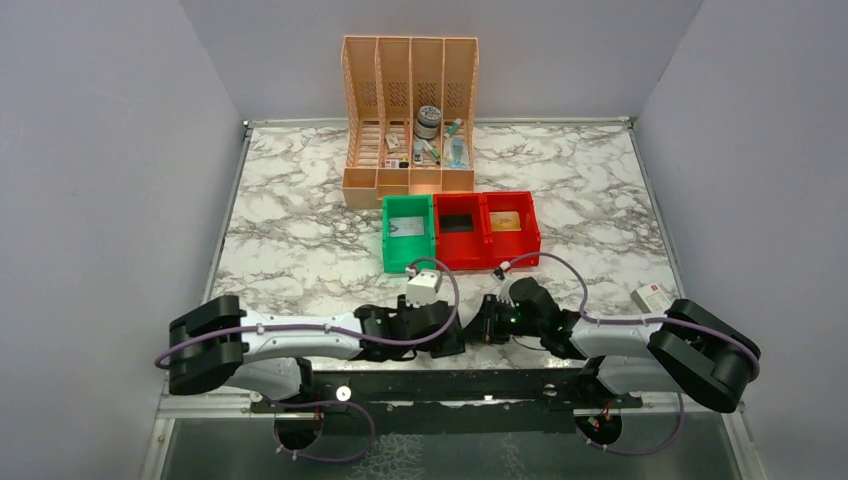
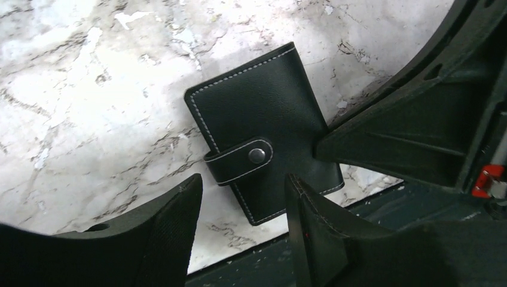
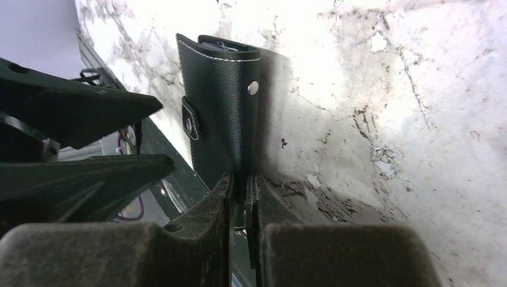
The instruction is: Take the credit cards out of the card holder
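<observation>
The card holder (image 2: 263, 134), a black wallet with white stitching, lies closed near the table's front edge, its tab snapped on a metal stud (image 2: 257, 156). In the right wrist view the card holder (image 3: 218, 101) runs straight into my right gripper (image 3: 239, 185), whose jaws are pinched on one of its edges. My left gripper (image 2: 242, 209) hovers open just in front of the wallet, a finger (image 2: 179, 233) on each side and nothing between them. From the top camera both grippers (image 1: 450, 335) (image 1: 490, 322) meet at the front edge and hide the wallet. The credit cards are hidden.
A green bin (image 1: 408, 230) and two joined red bins (image 1: 487, 228) stand mid-table. An orange file rack (image 1: 410, 110) with small items sits at the back. A small white box (image 1: 652, 297) lies by the right arm. The table's front edge (image 2: 311, 224) runs a little in front of the wallet.
</observation>
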Controlling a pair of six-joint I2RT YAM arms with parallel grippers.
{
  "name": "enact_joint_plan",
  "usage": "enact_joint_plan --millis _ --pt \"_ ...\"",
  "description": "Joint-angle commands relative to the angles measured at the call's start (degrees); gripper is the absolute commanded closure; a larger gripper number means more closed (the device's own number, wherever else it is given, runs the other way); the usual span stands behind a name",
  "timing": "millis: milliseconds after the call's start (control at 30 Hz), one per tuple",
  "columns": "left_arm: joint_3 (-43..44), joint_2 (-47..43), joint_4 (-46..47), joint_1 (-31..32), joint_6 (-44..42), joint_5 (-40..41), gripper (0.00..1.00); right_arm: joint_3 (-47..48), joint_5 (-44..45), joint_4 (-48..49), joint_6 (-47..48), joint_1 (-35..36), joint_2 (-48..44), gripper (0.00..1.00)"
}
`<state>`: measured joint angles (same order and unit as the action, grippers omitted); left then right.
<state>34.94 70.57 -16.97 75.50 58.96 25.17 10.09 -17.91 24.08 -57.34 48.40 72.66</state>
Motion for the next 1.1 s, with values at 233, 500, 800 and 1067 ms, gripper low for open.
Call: enact_joint_plan --millis 233,500,800,1067 --pt "15.0 17.2 -9.7 0.4 -2.7 5.4 0.52 0.6 8.7 -9.3 1.4 0.3 -8.1 0.92" --pt "18.0 22.6 -11.4 -0.1 -3.5 8.2 0.6 -0.7 7.8 -9.0 2.0 0.3 -9.9 0.92" --pt "16.2 20.7 -12.5 -2.2 -2.0 10.4 0.87 -0.2 9.9 -12.5 2.5 0.2 -10.3 0.92" --pt "13.5 17.0 -11.5 -3.2 -1.4 10.3 0.85 1.0 11.4 -15.5 3.3 0.2 -10.3 0.91"
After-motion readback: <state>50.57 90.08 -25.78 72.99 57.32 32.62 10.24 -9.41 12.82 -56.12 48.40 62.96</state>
